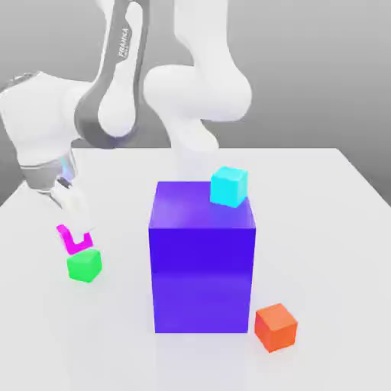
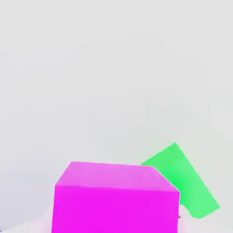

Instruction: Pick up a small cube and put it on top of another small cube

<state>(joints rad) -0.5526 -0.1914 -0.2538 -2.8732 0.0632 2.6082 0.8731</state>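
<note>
The orange cube (image 1: 276,327) sits just beside the big purple-blue block (image 1: 201,263) on the table (image 1: 328,229). Toward the exterior view's left of that block, the gripper (image 1: 79,229) grips the magenta cube (image 1: 76,246), just above the green cube (image 1: 84,266). The cyan cube (image 1: 229,186) rests atop the block.

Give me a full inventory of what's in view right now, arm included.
magenta cube: 1, magenta, held in the gripper, above the green cube
green cube: 1, green, just below the magenta cube in the exterior view
big block: 1, purple-blue, standing mid-table
cyan cube: 1, cyan, at the big block's top in the exterior view
orange cube: 1, orange, on the table, exterior view's right of the big block
table: 1, white, under everything
gripper: 1, white, closed on the magenta cube
arm: 1, white and grey, behind the table objects
</note>
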